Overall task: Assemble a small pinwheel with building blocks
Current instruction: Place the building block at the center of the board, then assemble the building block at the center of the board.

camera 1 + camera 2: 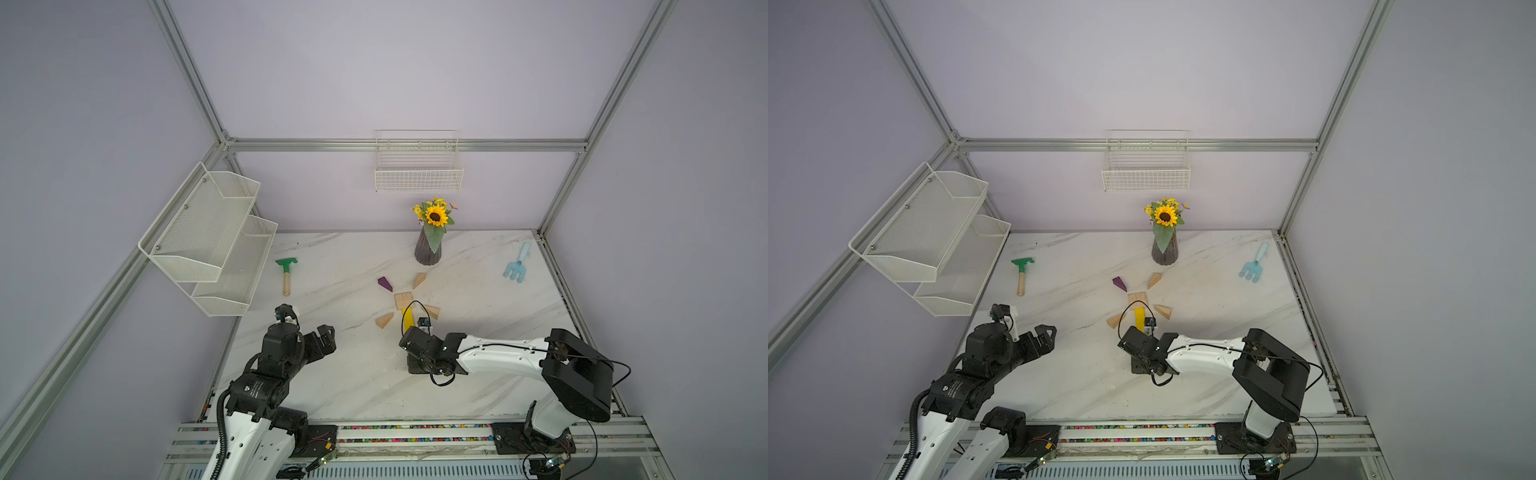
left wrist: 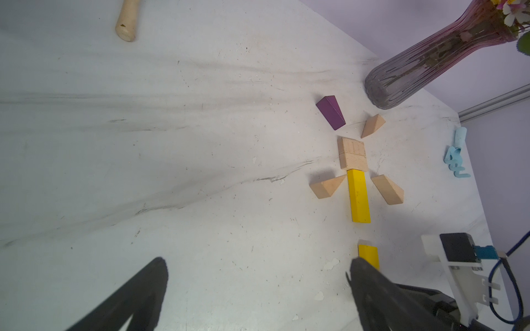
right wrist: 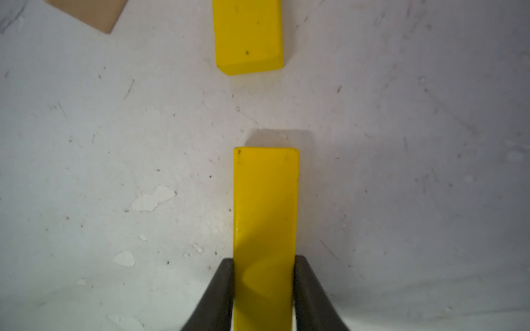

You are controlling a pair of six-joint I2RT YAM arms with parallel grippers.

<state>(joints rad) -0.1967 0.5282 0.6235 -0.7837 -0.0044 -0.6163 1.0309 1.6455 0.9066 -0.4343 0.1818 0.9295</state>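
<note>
Only the right wrist view is showing the right gripper (image 3: 263,258) clamping the yellow bar (image 3: 265,200), hidden in both top views; the left gripper (image 2: 258,260) is gaping.

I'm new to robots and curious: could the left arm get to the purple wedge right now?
Probably yes. The left hand is open and empty, and only bare table lies between it and the purple wedge.

The left arm (image 1: 266,374) was folded near its base, and the left gripper (image 2: 258,269) was seen spread wide (jaws far apart). The right arm (image 1: 498,357) was stretched out low and nearly level, and the right gripper (image 3: 263,259) was closed with its fingers (image 3: 220,286) against both sides of a yellow bar (image 3: 265,200).
</note>
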